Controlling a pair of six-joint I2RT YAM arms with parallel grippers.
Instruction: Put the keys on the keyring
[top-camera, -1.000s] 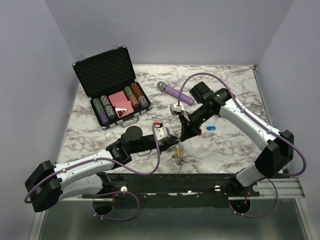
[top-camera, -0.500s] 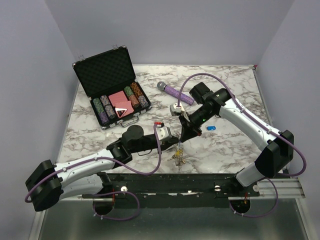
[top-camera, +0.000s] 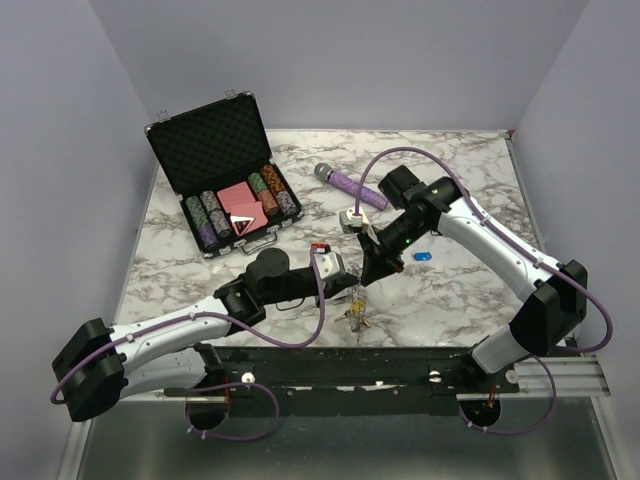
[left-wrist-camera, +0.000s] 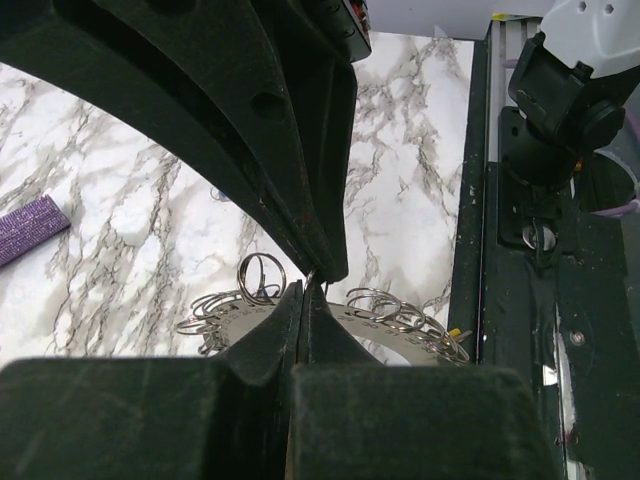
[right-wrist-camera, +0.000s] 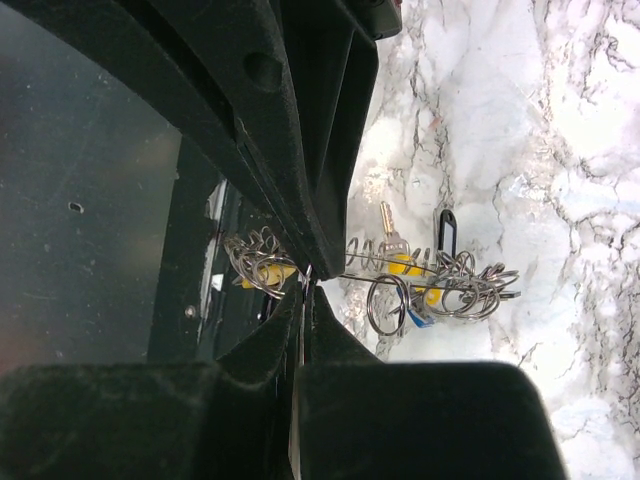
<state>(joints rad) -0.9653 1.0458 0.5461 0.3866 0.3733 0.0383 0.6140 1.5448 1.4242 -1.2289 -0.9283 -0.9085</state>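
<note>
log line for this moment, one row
left end effector: shut on keyring | right end effector: shut on keyring | keys: several hanging from keyring | blue key: loose on table

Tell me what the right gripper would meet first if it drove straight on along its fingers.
The keyring: the right gripper is shut on its wire. Past that, probably the table by its near edge, close to the left gripper; depth is unclear.
</note>
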